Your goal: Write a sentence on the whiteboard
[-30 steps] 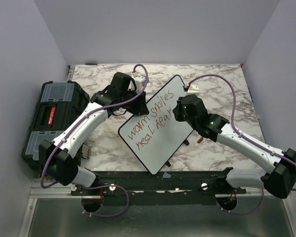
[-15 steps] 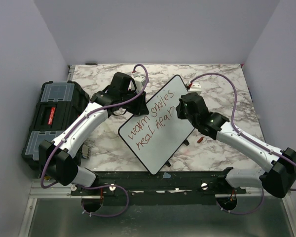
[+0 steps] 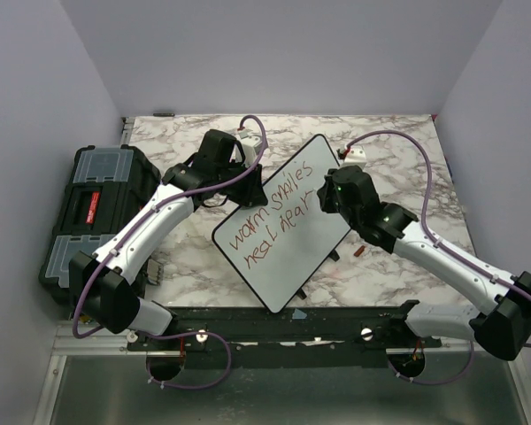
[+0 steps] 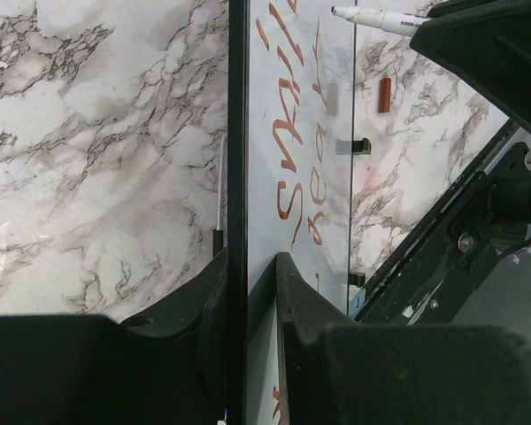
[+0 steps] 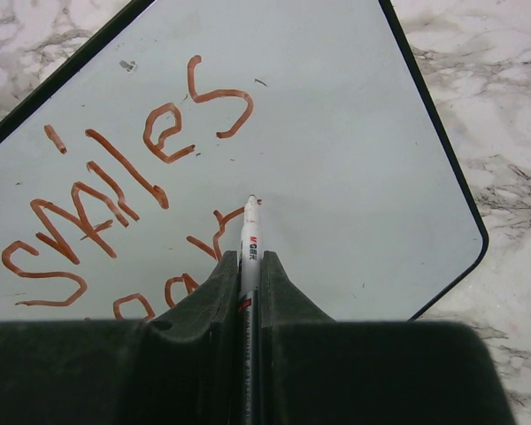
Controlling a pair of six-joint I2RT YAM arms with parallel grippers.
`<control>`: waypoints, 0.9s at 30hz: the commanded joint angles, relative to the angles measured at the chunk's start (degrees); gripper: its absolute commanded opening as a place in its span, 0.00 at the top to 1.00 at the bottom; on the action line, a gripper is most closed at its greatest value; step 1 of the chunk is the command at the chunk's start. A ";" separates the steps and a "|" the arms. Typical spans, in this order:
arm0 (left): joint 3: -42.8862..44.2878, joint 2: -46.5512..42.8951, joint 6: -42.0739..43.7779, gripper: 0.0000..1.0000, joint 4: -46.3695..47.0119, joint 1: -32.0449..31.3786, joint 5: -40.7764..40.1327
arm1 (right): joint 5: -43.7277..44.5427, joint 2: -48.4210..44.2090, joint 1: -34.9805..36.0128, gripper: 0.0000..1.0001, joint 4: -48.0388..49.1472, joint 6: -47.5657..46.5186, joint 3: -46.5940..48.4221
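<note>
- The whiteboard (image 3: pixel 288 266) sits mid-table, set diagonally with its long axis running from 7 to 1 o'clock so the lines face both arms.
- The left gripper (image 4: pixel 248 266) has its fingers pinching the board's black rim on the 11 o'clock edge, probably to brace it against the writing pressure.
- The right gripper (image 5: pixel 248 261), at the board's 2 o'clock side, has its fingers pressed on a marker (image 5: pixel 250 232). The tip points down at the end of the sentence (image 3: pixel 274 221).
- The last word looks unfinished.
- A red cap (image 3: pixel 360 251) lies on the table at 4 o'clock, apart from the board.
</note>
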 commanded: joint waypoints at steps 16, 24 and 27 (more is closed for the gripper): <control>-0.86 -1.57 4.41 1.00 -0.71 -0.65 -3.31 | -1.70 3.84 -0.20 0.99 0.84 0.54 4.93; -0.86 -1.67 4.43 1.00 -0.73 -0.65 -3.39 | -2.18 4.63 -0.23 0.99 1.13 0.63 4.77; -0.95 -1.82 4.43 1.00 -0.73 -0.65 -3.37 | -2.65 4.46 -0.23 0.99 1.27 0.93 4.30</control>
